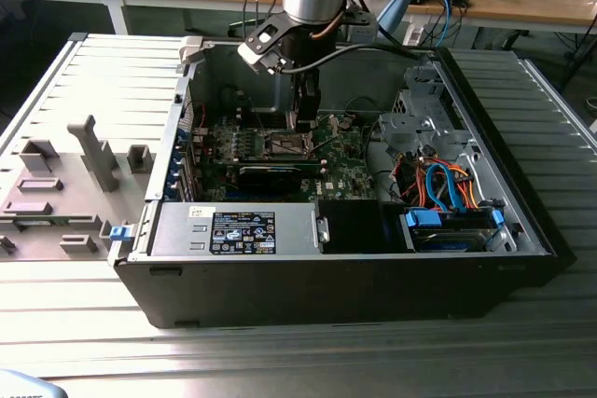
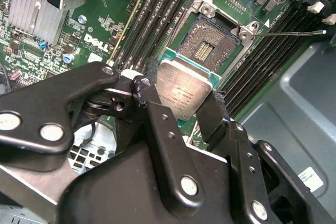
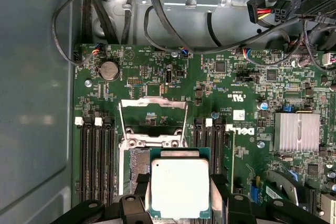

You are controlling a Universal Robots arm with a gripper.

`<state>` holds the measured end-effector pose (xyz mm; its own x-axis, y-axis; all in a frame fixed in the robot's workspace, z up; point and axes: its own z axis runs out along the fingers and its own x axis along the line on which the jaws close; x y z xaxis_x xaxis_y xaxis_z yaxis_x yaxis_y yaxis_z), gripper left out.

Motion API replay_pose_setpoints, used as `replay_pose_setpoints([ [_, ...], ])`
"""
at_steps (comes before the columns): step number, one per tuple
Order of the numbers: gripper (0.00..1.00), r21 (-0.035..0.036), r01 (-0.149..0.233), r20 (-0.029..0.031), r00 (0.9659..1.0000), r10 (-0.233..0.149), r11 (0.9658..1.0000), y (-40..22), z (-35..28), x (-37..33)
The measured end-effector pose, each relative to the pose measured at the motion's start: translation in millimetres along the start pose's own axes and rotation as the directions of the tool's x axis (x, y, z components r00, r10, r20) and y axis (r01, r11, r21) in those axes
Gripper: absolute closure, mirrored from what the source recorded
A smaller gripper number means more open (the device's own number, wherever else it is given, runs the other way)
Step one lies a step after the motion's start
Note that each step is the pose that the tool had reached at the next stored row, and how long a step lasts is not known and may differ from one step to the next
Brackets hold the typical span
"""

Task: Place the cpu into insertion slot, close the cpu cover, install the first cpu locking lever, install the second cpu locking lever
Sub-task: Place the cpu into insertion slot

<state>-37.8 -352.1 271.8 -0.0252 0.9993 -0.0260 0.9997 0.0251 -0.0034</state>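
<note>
In both wrist views my gripper [image 2: 181,107] [image 3: 180,195] is shut on the cpu [image 2: 184,90] [image 3: 180,186], a flat square chip with a dull silver top and a green edge. One black finger [image 2: 149,100] presses each of two opposite sides. The chip hangs tilted just above and beside the insertion slot [image 2: 210,43] [image 3: 137,163], whose dark pin field lies bare. The cpu cover [image 3: 153,100], a thin silvery frame, is swung open behind the slot. In the exterior view the gripper [image 1: 304,120] reaches down into the open case over the slot [image 1: 287,144].
Long memory slots [image 3: 97,156] flank the socket on both sides. A finned heat sink [image 3: 296,132] and a long black card [image 1: 270,174] sit nearby. Cables [image 1: 443,184] fill the case's right side in the exterior view. A thin metal lever [image 2: 294,32] sticks out beside the socket.
</note>
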Motion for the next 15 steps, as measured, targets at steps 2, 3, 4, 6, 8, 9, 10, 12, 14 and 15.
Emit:
replay_pose_setpoints([
  [2, 0.46, 0.0001, 0.000, 0.0000, 1.0000, 0.000, 1.0000, 0.0, 0.4, 0.0],
  [3, 0.46, 0.0000, 0.000, 0.0000, 1.0000, 0.000, 1.0000, 0.0, 0.7, 0.0],
  [4, 0.46, 0.0000, 0.000, -0.0001, 1.0000, 0.000, 1.0000, 0.0, 0.9, 0.0],
  [6, 0.46, 0.0000, 0.000, 0.0000, 1.0000, 0.000, 1.0000, 0.0, 1.4, 0.0],
  [8, 0.46, 0.0001, 0.000, 0.0000, 1.0000, 0.000, 1.0000, 0.0, 2.1, 0.1],
  [9, 0.46, 0.0001, 0.000, 0.0000, 1.0000, 0.000, 1.0000, 0.0, 2.3, 0.1],
  [10, 0.46, 0.0001, 0.000, 0.0000, 1.0000, 0.000, 1.0000, 0.0, 2.4, 0.1],
  [12, 0.46, 0.0000, 0.000, 0.0000, 1.0000, 0.000, 1.0000, 0.0, 2.9, 0.1],
  [14, 0.46, 0.0000, 0.000, 0.0000, 1.0000, 0.000, 1.0000, 0.0, 3.4, 0.1],
  [15, 0.46, 0.0000, 0.000, 0.0000, 1.0000, 0.000, 1.0000, 0.0, 3.6, 0.1],
])
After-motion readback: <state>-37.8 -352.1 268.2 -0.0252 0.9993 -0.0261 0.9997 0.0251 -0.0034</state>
